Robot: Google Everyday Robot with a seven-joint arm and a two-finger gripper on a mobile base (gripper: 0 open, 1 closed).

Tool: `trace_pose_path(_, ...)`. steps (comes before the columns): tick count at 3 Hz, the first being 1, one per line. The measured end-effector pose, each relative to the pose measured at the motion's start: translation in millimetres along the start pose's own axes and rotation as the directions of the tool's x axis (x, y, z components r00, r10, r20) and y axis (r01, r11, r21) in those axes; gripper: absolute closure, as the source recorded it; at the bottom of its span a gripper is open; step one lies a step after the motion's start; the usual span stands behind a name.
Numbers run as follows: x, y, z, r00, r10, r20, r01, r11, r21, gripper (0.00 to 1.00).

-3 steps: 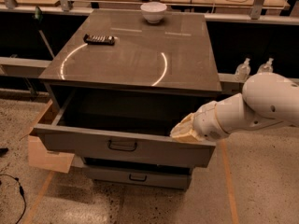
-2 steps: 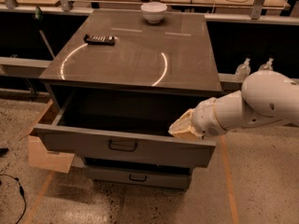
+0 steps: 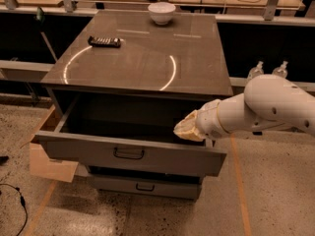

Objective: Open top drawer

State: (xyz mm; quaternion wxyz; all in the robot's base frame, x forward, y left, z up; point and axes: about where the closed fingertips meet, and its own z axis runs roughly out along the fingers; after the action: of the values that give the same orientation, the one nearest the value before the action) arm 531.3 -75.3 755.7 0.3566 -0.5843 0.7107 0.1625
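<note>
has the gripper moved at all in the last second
Yes, slightly: the gripper, over the top drawer's right end, has edged up and left, closer to the cabinet top's front edge.

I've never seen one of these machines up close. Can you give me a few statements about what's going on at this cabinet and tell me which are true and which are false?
1. The top drawer is pulled well out of the cabinet. True.
2. The gripper is at the left end of the drawer. False: it is at the right end, by the top edge of the drawer's front.
3. A white bowl stands on the cabinet top, near the back edge. True.
4. The dark flat object lies inside the open drawer. False: it lies on the cabinet top, towards the left.
</note>
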Motion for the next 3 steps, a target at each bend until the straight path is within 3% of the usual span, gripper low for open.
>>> trace_pose_path(3, 7, -13, 31, 0.997, -0.060, -0.037, 0.061, 0.9981, 0.007, 1.00)
